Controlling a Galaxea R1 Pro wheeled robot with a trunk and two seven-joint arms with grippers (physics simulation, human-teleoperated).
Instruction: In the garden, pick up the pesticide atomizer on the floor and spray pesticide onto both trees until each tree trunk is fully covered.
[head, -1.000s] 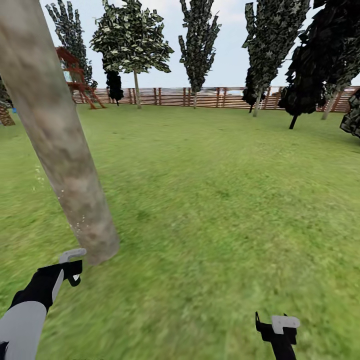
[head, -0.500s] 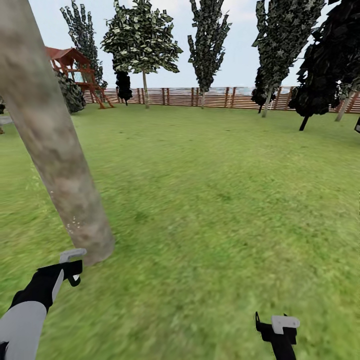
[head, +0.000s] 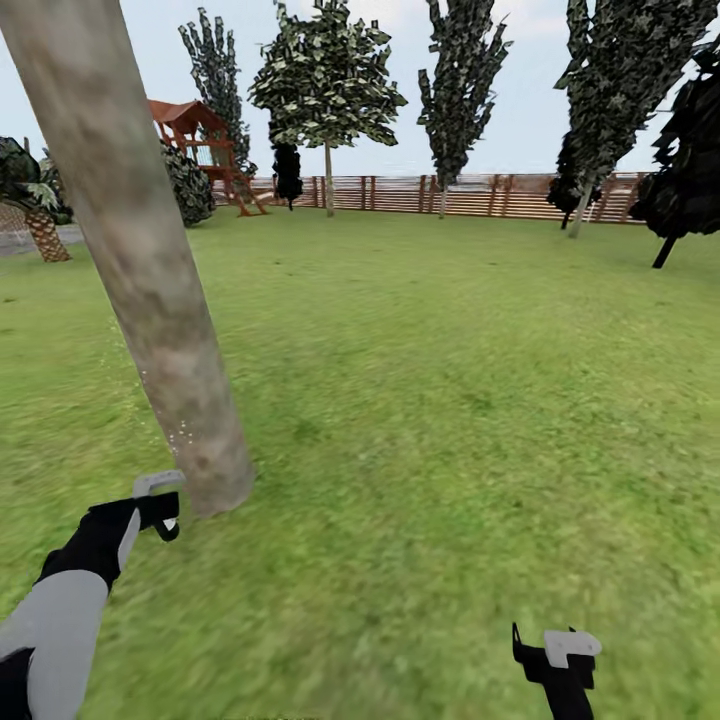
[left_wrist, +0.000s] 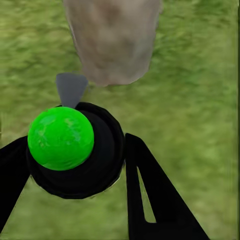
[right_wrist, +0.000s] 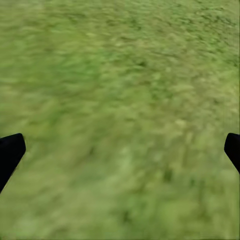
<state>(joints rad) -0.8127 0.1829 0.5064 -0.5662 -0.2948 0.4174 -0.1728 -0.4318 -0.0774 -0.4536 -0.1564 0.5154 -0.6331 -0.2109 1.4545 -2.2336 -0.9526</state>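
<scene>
A thick pale grey-tan tree trunk (head: 150, 280) leans across the left of the head view, with a few white pesticide specks (head: 181, 436) low on it. My left gripper (head: 158, 512) hangs just short of the trunk's base, shut on the pesticide atomizer (left_wrist: 60, 138), a black body with a bright green top. Its grey nozzle (left_wrist: 71, 88) points at the trunk (left_wrist: 112, 40). Far off by the fence stands a second tree (head: 327, 85) with green-and-white leaves. My right gripper (head: 556, 655) is low at the right, open over bare grass (right_wrist: 120, 120).
Grass floor (head: 450, 400) spreads wide ahead and to the right. A reddish-brown slat fence (head: 480, 195) closes the back. A red play structure (head: 200, 140), a dark shrub, a short palm (head: 40, 215) and dark conifers (head: 690, 170) stand around the edges.
The whole head view has swung to the left, so the trunk and far trees sit further right in the picture. My left gripper with the atomizer sits a little higher, still by the trunk's base.
</scene>
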